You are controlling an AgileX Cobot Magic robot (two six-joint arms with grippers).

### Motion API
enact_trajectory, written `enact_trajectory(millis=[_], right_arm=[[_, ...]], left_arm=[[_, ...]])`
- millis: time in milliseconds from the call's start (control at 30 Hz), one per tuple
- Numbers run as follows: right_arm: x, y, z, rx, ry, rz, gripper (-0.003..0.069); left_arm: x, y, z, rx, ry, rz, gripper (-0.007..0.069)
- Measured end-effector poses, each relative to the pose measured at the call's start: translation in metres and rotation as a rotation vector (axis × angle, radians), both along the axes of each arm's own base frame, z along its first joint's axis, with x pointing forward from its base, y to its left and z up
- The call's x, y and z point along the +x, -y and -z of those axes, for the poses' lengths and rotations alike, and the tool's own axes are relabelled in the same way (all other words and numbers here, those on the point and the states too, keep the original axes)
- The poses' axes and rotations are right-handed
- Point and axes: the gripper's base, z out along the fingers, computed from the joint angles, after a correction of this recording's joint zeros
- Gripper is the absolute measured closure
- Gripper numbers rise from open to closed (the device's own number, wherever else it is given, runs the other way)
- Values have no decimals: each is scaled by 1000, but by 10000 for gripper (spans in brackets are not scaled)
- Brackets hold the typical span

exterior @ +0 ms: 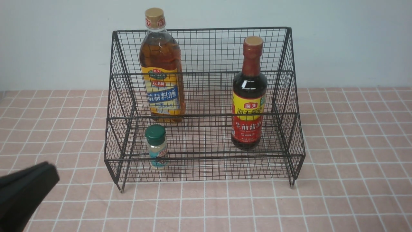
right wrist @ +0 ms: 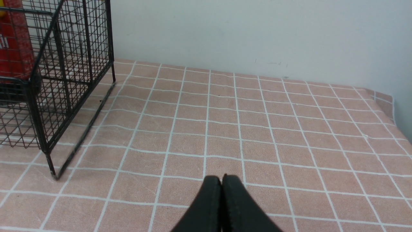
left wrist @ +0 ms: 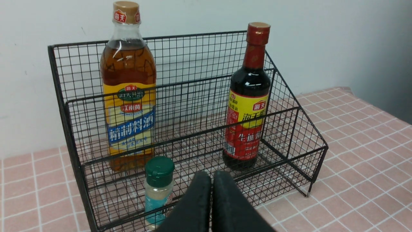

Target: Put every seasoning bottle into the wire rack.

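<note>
The black wire rack [exterior: 206, 51] stands at the back of the table. On its upper tier at the left stands the tall amber bottle [exterior: 162, 74] with a gold cap. The dark soy-sauce bottle [exterior: 249, 106] stands upright on the middle tier at the right. The tiny green-capped shaker jar [exterior: 156, 146] stands on the lower tier at the left. My left gripper [left wrist: 211, 175] is shut and empty, in front of the rack [left wrist: 289, 151], apart from the jar [left wrist: 157, 187]. My right gripper [right wrist: 221, 178] is shut and empty over the cloth, right of the rack [right wrist: 77, 38].
A pink checked cloth [exterior: 354, 161] covers the table. A pale wall [exterior: 354, 38] rises right behind the rack. The table's right corner [right wrist: 383, 100] shows in the right wrist view. My left arm's black end [exterior: 25, 193] sits low at the front left.
</note>
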Motion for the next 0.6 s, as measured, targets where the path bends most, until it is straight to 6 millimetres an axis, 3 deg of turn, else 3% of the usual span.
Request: enact_trajectory(millis=[600], right_arm=[[0, 0, 0, 0, 0, 0, 673]], left_arm=[[-6, -2, 3, 21, 38, -11, 631]])
